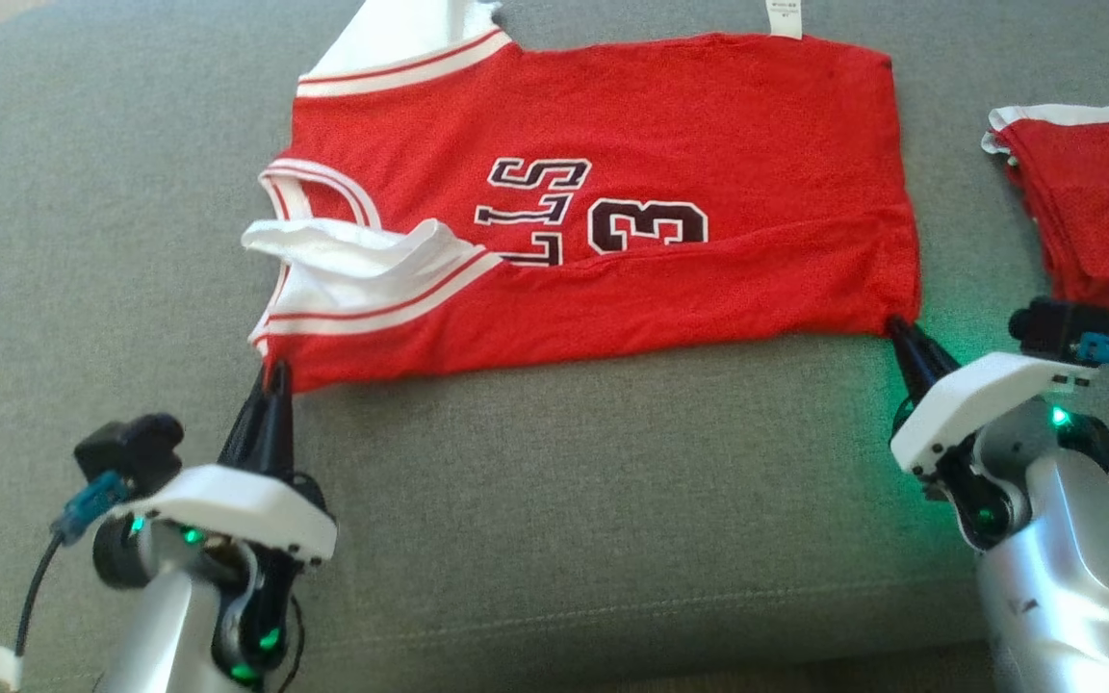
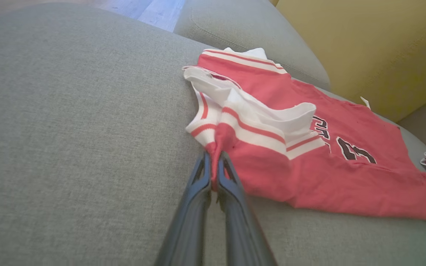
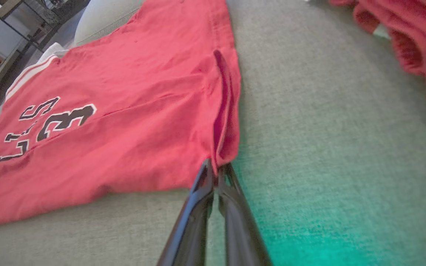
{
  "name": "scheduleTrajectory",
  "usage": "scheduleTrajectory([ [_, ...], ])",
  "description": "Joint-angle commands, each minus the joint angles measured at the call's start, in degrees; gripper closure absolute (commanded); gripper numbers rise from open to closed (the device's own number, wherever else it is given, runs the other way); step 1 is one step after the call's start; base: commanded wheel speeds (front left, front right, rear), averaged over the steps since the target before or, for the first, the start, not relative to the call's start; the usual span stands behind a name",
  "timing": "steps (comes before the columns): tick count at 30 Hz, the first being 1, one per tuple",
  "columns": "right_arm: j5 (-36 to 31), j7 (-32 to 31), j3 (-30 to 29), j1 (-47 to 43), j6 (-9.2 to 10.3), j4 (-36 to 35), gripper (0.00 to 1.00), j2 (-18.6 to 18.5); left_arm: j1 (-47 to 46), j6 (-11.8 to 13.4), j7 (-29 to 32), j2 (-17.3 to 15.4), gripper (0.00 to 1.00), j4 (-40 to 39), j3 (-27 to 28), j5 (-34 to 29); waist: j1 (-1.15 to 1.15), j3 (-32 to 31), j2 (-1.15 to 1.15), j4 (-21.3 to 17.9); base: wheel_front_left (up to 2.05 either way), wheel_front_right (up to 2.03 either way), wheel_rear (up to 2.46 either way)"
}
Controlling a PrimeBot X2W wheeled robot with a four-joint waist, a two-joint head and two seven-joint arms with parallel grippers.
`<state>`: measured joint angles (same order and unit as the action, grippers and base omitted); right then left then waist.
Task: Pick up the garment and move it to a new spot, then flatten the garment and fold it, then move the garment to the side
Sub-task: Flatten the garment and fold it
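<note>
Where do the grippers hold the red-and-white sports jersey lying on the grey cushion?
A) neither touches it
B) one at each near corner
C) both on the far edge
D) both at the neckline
B: the left gripper pinches the near shoulder-side corner of the red-and-white jersey, the right gripper its near hem corner.

We see a broad grey-green sofa cushion (image 1: 554, 539) of woven fabric, with a stitched seam (image 1: 516, 616) running along its near edge. Past its far side lies a second rounded cushion (image 2: 250, 33) and a strip of pale wooden floor (image 2: 154, 11). A mustard-yellow wall (image 2: 364, 44) rises on the right. A dark metal-frame shelf (image 3: 24, 22) stands far off. A green glow (image 3: 309, 229) tints the fabric.
</note>
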<state>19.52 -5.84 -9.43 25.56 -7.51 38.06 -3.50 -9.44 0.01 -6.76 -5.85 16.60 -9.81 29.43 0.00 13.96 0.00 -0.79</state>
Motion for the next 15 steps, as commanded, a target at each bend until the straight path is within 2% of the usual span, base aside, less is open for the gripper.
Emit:
scheduleTrajectory([
  [1,1.3,-1.7,2.5,-1.8,0.02,-3.9,1.0,-1.1,0.9,0.0,0.7,-2.4,1.0,-3.2,1.8,0.5,0.0,-0.5,0.0,0.0,0.0,0.0,0.0],
  [8,4.5,-7.7,2.5,-9.9,0.02,-13.8,1.0,-6.8,9.4,1.8,5.3,-4.5,1.0,-12.8,1.3,0.5,0.0,-1.4,0.0,-0.2,0.0,0.0,0.0],
  [15,6.5,-13.7,1.1,-17.6,0.02,-22.8,1.0,-8.5,17.1,3.4,10.9,-5.5,1.0,-19.8,-0.4,1.1,0.0,-1.5,0.0,0.1,0.0,0.0,0.0],
])
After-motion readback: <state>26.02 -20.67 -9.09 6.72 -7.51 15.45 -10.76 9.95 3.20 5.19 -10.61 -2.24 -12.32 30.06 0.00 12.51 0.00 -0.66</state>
